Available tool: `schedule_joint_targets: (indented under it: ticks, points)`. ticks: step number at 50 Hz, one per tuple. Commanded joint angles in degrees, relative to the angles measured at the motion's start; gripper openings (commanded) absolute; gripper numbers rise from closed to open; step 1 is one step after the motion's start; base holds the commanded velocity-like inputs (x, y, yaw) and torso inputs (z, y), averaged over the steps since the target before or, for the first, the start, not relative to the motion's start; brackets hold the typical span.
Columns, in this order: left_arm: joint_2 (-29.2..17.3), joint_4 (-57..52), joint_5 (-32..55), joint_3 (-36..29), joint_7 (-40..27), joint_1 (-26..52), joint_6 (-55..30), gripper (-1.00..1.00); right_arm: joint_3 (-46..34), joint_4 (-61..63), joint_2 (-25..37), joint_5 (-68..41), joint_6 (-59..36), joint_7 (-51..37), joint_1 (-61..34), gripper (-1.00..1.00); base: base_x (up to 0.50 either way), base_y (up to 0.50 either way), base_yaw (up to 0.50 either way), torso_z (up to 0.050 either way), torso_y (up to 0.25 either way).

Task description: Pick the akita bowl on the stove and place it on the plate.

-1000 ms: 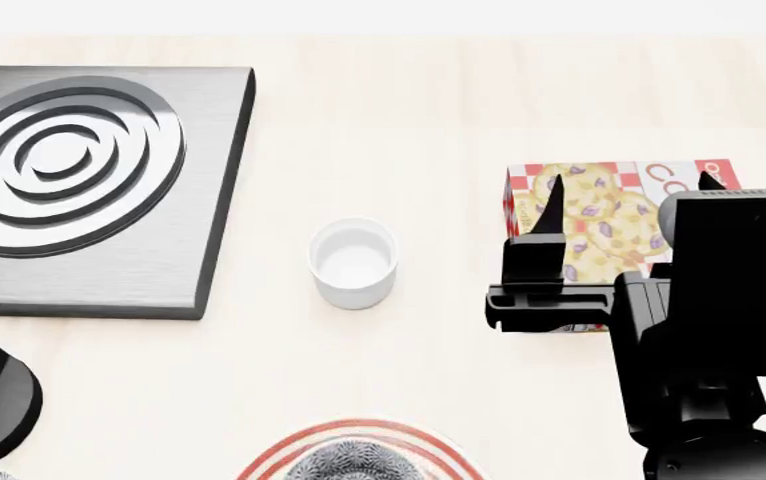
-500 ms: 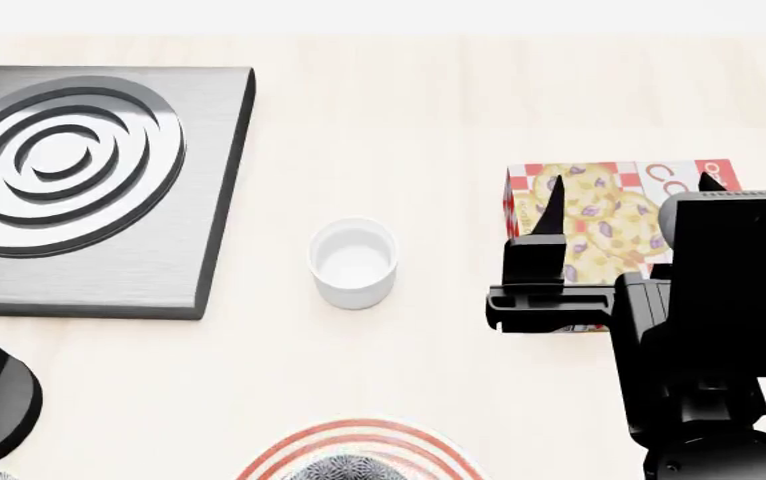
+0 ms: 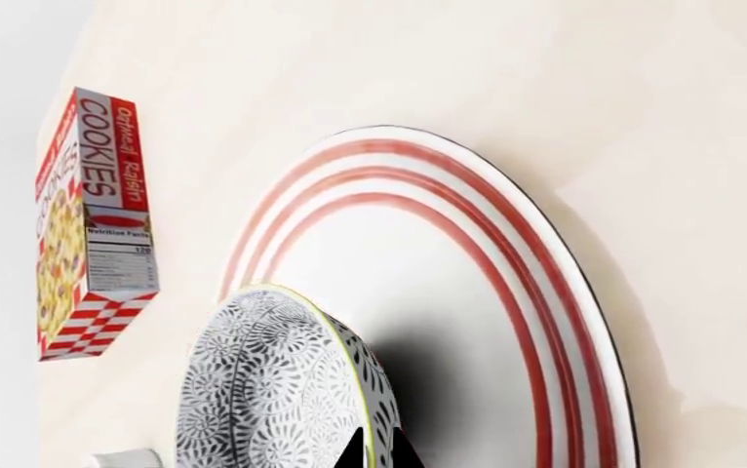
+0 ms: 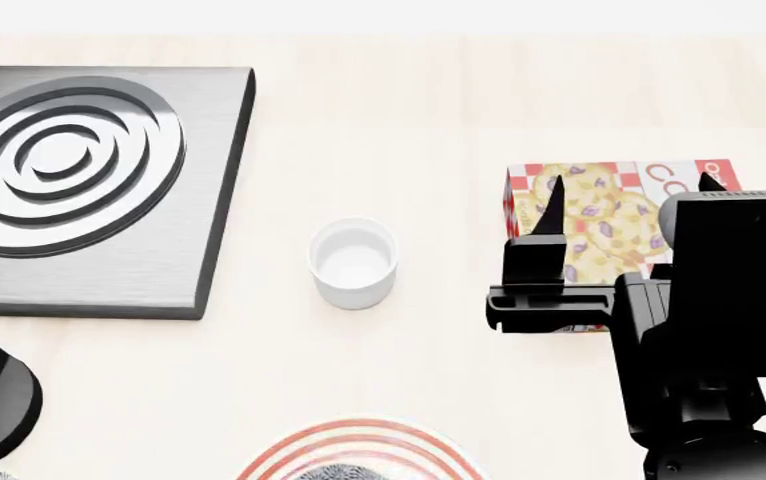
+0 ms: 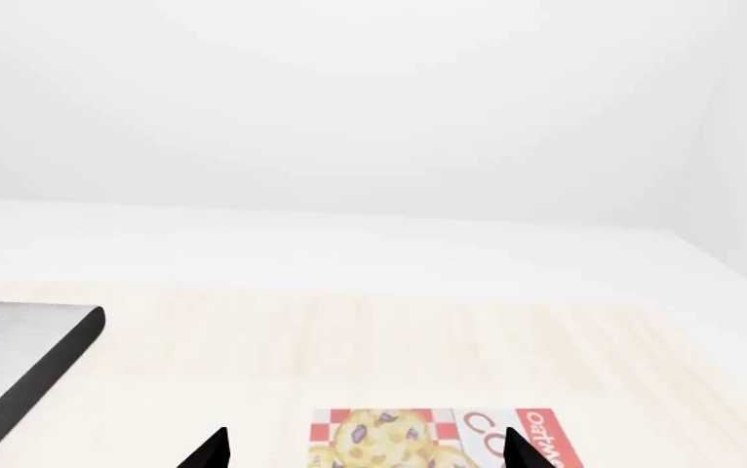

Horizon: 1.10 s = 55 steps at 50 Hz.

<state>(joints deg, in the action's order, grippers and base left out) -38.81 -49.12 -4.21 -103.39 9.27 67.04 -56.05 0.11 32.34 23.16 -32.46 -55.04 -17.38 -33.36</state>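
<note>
- The bowl (image 3: pixel 283 390) is off the stove (image 4: pixel 90 190) and hangs tilted just over the plate (image 3: pixel 530 292); its dark shadow falls on the plate's white middle, so I judge it is carried low for setting down and is not yet resting flat.
- The left gripper (image 3: pixel 376 450) shows only as two dark tips pinched on the bowl's rim, one inside and one outside; gripping the rim seems to be why the bowl hangs tilted rather than level.
- In the head view only a sliver of the bowl shows at the bottom edge, above the plate's red rings; a second ago more of its speckled dome was visible there, so it has sunk lower or slid nearer the robot.
- The burner rings are bare, with nothing on the stove.
- The right gripper (image 4: pixel 623 205) hangs with its fingers spread wide and empty above the cookie box (image 4: pixel 597 215), well clear of the plate; it has not moved since the earlier frames, and seems simply parked out of the way.
- The small white cup (image 4: pixel 354 262) stands between stove and box, unmoved.
</note>
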Motion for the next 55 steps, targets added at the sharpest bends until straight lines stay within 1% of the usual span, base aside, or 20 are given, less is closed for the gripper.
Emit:
schedule_joint_targets:
  ticks: [1,22,33,50,55]
  points:
    - [0.53,-0.06,-1.92,0.0,-0.71,-0.29,-0.86,1.0,-0.09,-0.05,0.11,-0.18,0.11,-0.15,0.0,1.0,0.0,0.0,0.0,0.0,0.0]
    - [0.67,-0.42,-2.4,-0.04,-1.43,-1.32,-1.41,1.0,-0.23,-0.12,0.32,-0.5,0.27,-0.43,-0.01,1.0,0.0,0.0,0.0,0.0,0.0]
    - [0.74,-1.83,-0.93,3.59,-1.41,-1.16,-2.0,1.0,-0.3,-0.06,0.34,-0.95,-0.21,-0.72,-0.26,1.0,0.0,0.0,0.0,0.0,0.0]
    - [1.05,-2.27,-0.24,5.68,-1.78,-1.63,-2.13,1.0,-0.59,-0.44,0.53,-0.94,0.43,-0.76,-0.1,1.0,0.0,0.0,0.0,0.0,0.0]
    - [2.49,-2.2,1.73,10.25,-2.42,-2.25,-1.94,1.0,-0.58,-0.39,0.57,-1.12,0.26,-0.89,-0.26,1.0,0.0,0.0,0.0,0.0,0.0]
